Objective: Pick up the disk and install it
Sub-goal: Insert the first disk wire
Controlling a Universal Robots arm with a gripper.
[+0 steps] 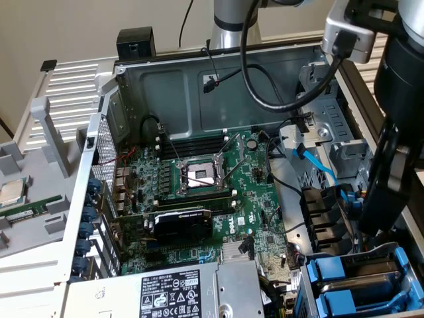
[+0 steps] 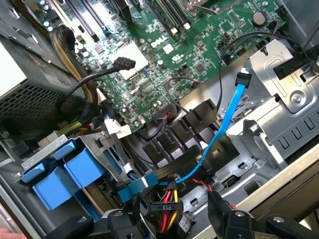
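Observation:
Slotted in the drive cage at the exterior view's lower right is a grey disk (image 1: 371, 266), held in a bright blue carrier (image 1: 329, 271). A second blue carrier front (image 1: 338, 303) sits just below it. The same blue fronts (image 2: 65, 169) appear in the wrist view beside the cage wall. My black gripper (image 1: 376, 215) hangs over the case's right side, above the cage and apart from the carriers. In the wrist view the gripper (image 2: 172, 221) is open. Its two fingers (image 2: 119, 223) stand wide apart with nothing gripped, over a bundle of red, yellow and black wires.
The open case holds a green motherboard (image 1: 199, 199) with an empty CPU socket (image 1: 199, 173). A grey power supply (image 1: 179, 291) fills the near edge. A loose blue data cable (image 2: 229, 119) and black cables cross the bay. A small silver chip (image 1: 10, 192) lies on the tray outside.

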